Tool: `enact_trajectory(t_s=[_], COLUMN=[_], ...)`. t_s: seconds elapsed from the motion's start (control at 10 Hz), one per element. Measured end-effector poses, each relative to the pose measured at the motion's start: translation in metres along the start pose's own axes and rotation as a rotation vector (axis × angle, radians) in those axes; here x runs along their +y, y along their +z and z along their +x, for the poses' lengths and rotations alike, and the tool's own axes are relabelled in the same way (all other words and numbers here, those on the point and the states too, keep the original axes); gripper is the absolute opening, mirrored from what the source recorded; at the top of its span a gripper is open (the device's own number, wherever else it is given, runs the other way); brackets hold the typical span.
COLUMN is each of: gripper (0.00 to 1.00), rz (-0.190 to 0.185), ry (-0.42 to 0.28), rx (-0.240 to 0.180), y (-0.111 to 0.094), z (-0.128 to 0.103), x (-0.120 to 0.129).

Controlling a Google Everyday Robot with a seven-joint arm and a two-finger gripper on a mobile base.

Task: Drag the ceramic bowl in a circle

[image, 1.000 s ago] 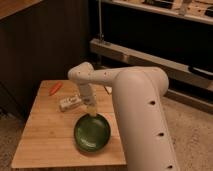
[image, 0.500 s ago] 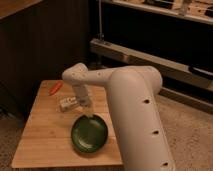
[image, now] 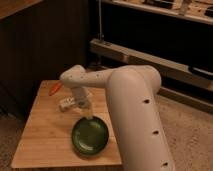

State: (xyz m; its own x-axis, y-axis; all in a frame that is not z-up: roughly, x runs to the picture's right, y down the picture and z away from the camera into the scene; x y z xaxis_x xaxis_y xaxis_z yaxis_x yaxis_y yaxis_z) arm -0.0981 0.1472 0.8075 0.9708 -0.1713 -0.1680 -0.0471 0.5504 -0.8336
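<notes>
The ceramic bowl [image: 90, 136] is a wide, shallow, glossy dark green dish on the wooden table [image: 40, 137], near its front right edge. My white arm reaches from the right and bends down over it. The gripper [image: 88, 115] points down at the bowl's far rim and seems to touch it there.
An orange carrot-like object [image: 55, 88] lies at the table's far left. A small white item [image: 67, 104] lies just left of the gripper. Dark shelving [image: 150, 50] stands behind the table. Speckled floor [image: 190, 135] lies to the right.
The bowl and the gripper have shifted a little to the left and toward the front of the table. The arm's elbow has swung left with them.
</notes>
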Motion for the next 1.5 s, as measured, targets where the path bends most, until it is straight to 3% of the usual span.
enact_trajectory(t_s=[0.5, 0.7, 1.2, 1.5], gripper=[0.05, 0.05, 0.05, 0.05], rz=[0.003, 0.007, 0.013, 0.025], ry=[-0.044, -0.044, -0.075, -0.087], rx=[0.005, 0.002, -0.009, -0.013], y=[-0.003, -0.004, -0.008, -0.009], z=[-0.019, -0.010, -0.021, -0.011], x=[0.005, -0.003, -0.004, -0.010])
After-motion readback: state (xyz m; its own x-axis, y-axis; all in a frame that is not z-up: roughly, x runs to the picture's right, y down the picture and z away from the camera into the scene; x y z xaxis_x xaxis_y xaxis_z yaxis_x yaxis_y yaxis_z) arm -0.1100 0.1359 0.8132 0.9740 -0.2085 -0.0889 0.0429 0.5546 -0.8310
